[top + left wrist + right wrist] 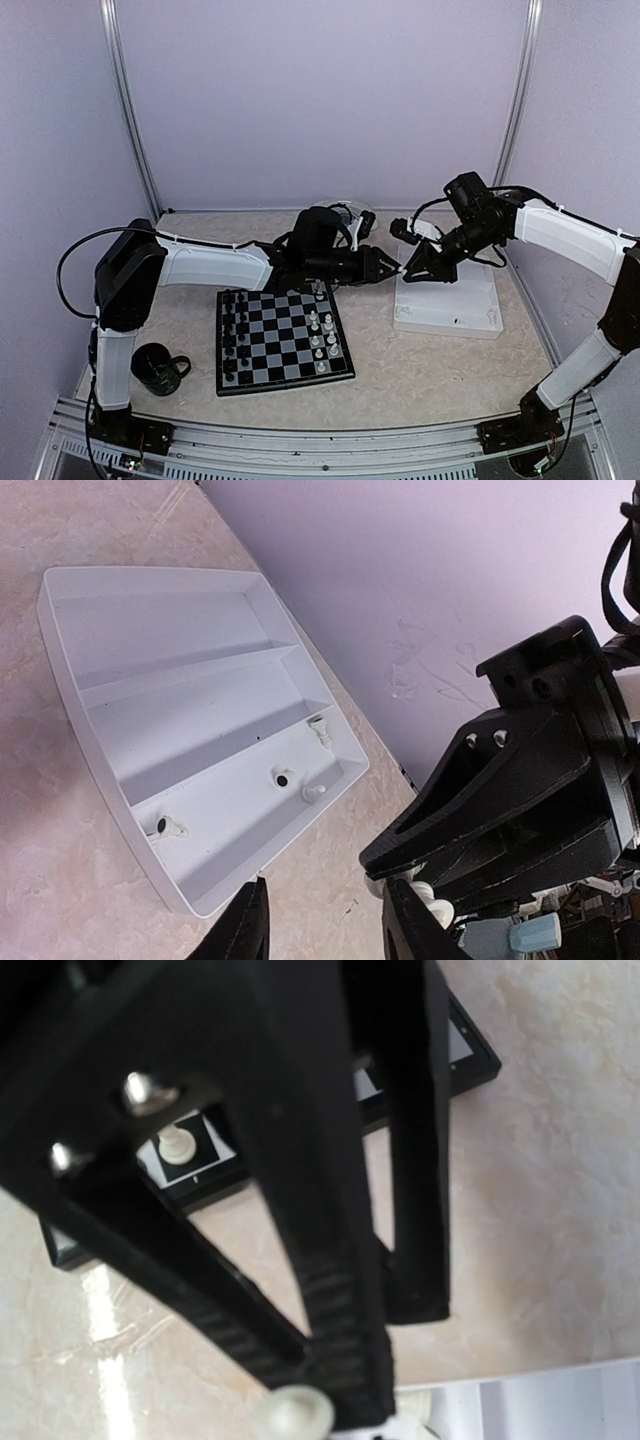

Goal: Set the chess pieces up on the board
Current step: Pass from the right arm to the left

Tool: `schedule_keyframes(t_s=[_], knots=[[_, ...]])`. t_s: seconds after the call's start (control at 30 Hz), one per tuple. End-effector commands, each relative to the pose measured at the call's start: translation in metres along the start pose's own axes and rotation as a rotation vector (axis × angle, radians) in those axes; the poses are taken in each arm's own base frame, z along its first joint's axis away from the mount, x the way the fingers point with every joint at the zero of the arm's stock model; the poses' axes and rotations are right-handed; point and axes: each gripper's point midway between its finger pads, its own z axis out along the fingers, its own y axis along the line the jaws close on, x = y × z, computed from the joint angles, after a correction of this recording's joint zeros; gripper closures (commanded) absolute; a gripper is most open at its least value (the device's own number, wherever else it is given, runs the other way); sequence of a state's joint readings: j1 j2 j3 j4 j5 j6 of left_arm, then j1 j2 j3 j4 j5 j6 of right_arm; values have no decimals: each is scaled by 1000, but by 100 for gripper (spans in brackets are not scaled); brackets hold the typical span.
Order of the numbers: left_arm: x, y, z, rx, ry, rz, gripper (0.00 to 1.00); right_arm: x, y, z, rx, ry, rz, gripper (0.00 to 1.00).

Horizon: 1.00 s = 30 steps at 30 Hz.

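Observation:
The board lies in front of the left arm, with black chess pieces down its left side and white ones down its right. Just left of the white tray the two grippers meet tip to tip above the table. My right gripper is shut on a white chess piece. My left gripper is open, its right finger beside that piece. Several white pieces lie in the tray's nearest compartment.
A dark mug stands near the board's left front corner. A white-and-black object sits by the back wall. The right wrist view shows a corner of the board with a white piece on it.

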<state>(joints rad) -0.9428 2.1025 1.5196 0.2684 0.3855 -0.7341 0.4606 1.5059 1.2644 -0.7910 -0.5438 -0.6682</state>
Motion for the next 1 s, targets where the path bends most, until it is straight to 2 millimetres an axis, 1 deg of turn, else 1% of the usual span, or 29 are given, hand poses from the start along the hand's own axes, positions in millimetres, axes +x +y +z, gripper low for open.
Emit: schedule_keyframes(t_s=[0.0,0.17,0.23,0.4,0.47,0.57,0.8,0.97], knots=[[-23,-34,-12,67,-78,49,57,1,10,7,-40,4,1,86],[-32,-31,-21,55,-121,29,55,-1,24,9,-99,-4,-19,86],[-33,-32,-23,72,-121,23,55,0,25,10,-98,0,-22,86],[-26,-40,-20,112,-98,33,56,3,17,15,-75,19,4,86],[-24,-42,-18,118,-82,31,57,0,14,15,-65,15,10,87],[-18,-35,-16,101,-65,19,60,-5,9,14,-43,1,13,87],[-13,-25,-16,61,-53,6,61,-13,4,8,-10,-16,12,87],[-10,-26,-14,69,-40,5,64,-15,-3,7,22,-14,25,87]])
